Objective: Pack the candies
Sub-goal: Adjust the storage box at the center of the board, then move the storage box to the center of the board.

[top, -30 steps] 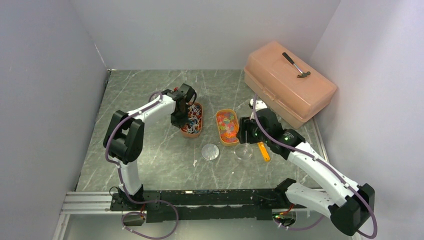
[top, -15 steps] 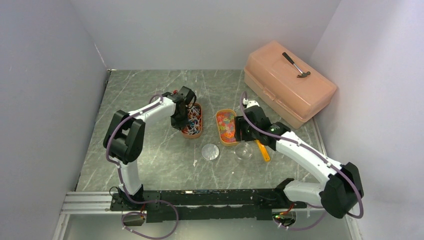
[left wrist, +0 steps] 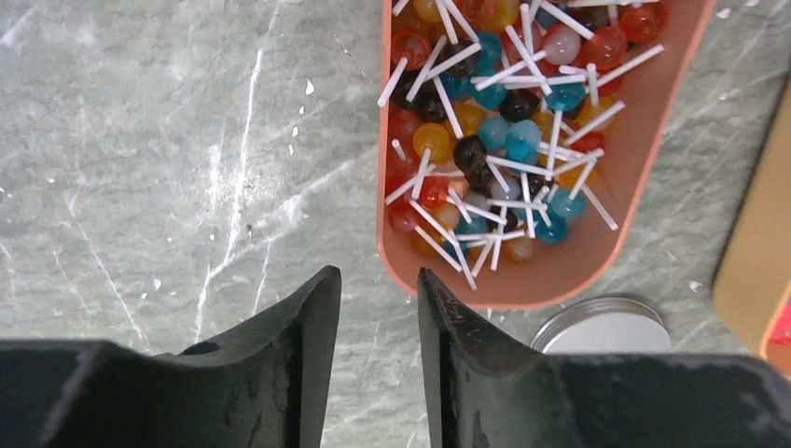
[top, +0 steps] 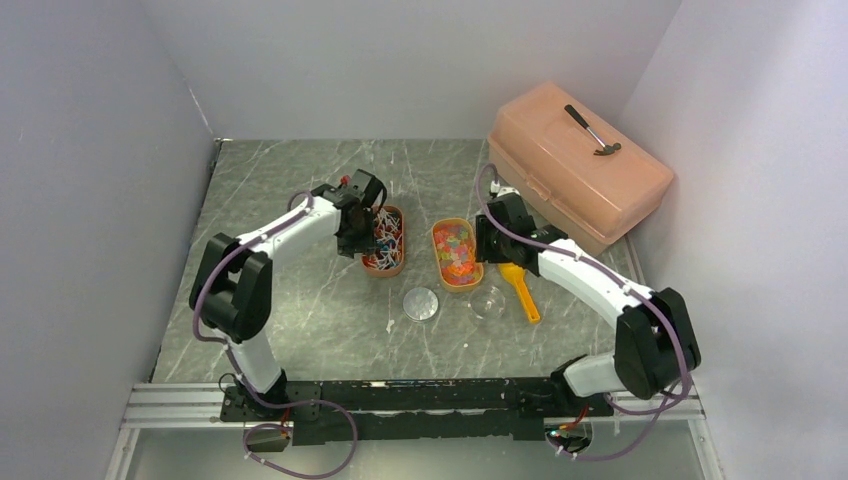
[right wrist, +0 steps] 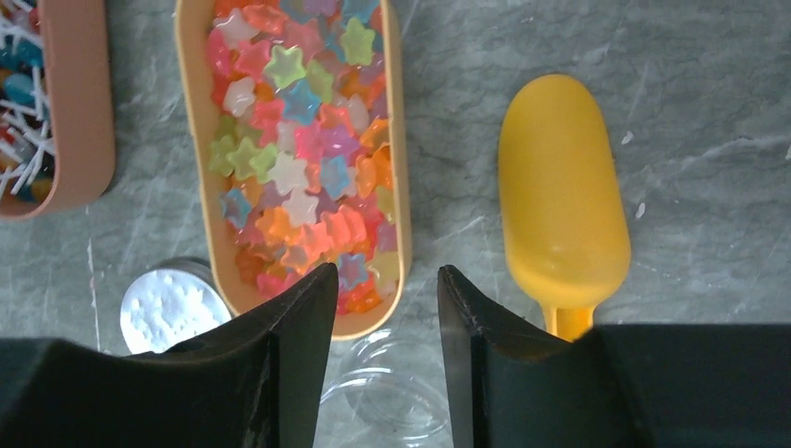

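Observation:
The candies lie in two oblong trays. Star-shaped gummies (right wrist: 298, 159) in pink, orange, yellow and blue fill the yellow tray (top: 453, 253). Small lollipops (left wrist: 504, 121) in red, blue and orange with white sticks fill the orange tray (top: 385, 240). My left gripper (left wrist: 378, 280) is open and empty, above bare table just left of the lollipop tray's near end (left wrist: 560, 289). My right gripper (right wrist: 387, 275) is open and empty, above the gummy tray's right edge.
A round white lid (top: 421, 303) lies near the trays, the clear jar (top: 487, 302) to its right. A yellow scoop (right wrist: 560, 196) lies right of the gummy tray. A pink toolbox (top: 575, 165) with a hammer (top: 592, 130) on it stands at the back right.
My right arm has come lower at the gummy tray's right side, and more of the scoop is now uncovered. My left gripper has risen slightly beside the lollipop tray.

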Motion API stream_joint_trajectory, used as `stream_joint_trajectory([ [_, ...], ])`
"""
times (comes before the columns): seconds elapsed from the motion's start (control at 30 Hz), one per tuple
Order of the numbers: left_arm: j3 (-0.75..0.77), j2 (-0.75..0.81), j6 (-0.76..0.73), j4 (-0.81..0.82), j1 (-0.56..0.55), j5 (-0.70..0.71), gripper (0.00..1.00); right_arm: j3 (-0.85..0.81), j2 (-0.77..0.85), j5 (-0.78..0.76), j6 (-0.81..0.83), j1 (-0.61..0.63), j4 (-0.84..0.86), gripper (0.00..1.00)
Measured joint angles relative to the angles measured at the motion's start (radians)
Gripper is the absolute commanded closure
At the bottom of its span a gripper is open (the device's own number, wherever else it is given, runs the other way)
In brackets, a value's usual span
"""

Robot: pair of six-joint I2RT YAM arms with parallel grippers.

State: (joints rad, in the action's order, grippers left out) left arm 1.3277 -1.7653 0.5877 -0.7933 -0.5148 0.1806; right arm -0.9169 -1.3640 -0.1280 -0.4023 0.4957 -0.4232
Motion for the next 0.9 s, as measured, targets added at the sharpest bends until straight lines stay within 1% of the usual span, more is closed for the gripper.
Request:
stream_joint_trajectory([
  [0.2,0.000,0.098,-0.018,-0.044,0.000,0.000,0.46,-0.005,-0.071,0.032,0.002,-0.049,0.035,0.55],
  [0.33,0.006,0.170,-0.051,-0.073,0.000,0.000,0.40,-0.028,-0.118,0.049,0.002,-0.052,0.041,0.56],
  [0.43,0.008,0.227,-0.095,-0.088,0.000,0.000,0.37,-0.053,-0.153,0.059,0.003,-0.052,0.052,0.57],
  [0.67,-0.018,0.353,-0.201,-0.083,0.000,0.002,0.35,-0.091,-0.215,0.056,0.007,-0.054,0.060,0.61],
  [0.9,-0.127,0.437,-0.265,-0.056,0.000,0.005,0.35,-0.101,-0.258,0.033,0.009,-0.054,0.061,0.68],
])
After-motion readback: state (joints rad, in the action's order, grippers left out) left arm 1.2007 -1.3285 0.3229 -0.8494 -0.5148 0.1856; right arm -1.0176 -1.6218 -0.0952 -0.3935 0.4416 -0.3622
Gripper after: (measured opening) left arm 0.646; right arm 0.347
